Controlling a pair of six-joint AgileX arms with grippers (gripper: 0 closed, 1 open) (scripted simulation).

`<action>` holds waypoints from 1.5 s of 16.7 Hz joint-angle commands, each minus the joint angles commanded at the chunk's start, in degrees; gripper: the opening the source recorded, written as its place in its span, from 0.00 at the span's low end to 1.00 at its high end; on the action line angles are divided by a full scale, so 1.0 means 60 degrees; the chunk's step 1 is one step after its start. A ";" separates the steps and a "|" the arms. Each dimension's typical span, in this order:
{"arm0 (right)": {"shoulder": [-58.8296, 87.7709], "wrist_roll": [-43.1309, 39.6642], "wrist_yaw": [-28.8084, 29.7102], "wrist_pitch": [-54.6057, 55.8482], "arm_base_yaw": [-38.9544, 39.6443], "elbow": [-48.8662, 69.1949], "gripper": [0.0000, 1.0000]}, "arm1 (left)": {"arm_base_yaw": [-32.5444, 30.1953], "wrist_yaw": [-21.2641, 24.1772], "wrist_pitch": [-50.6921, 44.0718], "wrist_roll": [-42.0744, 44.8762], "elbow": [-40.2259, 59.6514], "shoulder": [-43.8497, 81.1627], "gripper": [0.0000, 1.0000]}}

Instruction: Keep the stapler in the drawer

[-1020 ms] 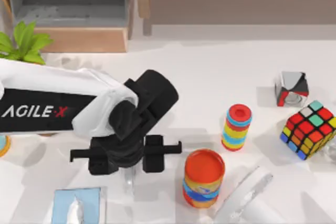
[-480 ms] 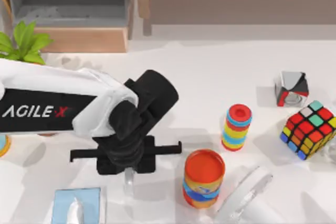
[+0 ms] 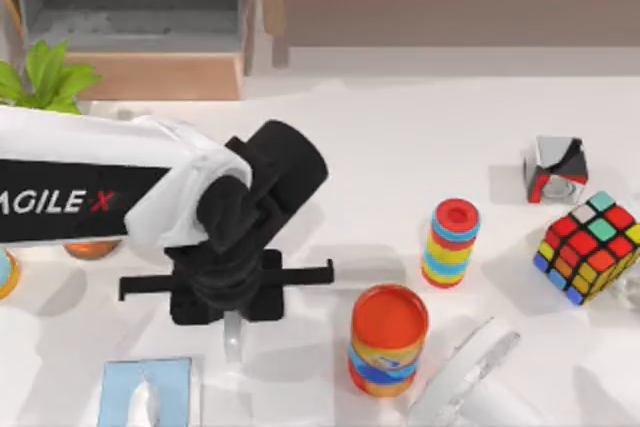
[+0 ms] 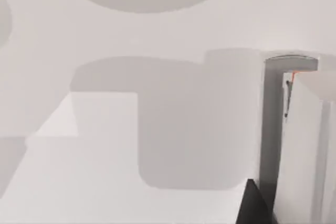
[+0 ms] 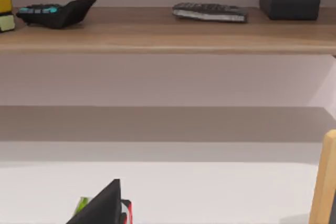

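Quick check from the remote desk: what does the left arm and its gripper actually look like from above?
In the top view the left arm has a smooth white shell with a black side panel carrying white AGILEX lettering, its X in red. Its wrist is a chunky black cylinder. The left gripper is matte black, with a thin crossbar running sideways and blocky finger mounts. No loose cables are visible.

the left gripper [image 3: 232, 319] now sits a little further toward the table's left and far side than a second ago, its jaws drawn in from wide apart to close against the stapler [image 3: 233, 332], which pokes out just below them and shifts with them. an orange object [image 3: 92, 248] now peeks from under the arm.
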 joint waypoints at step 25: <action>0.0000 0.0000 0.0000 0.0000 0.0000 0.0000 1.00 | 0.7028 0.0281 -0.1900 0.6408 0.7155 0.0964 0.00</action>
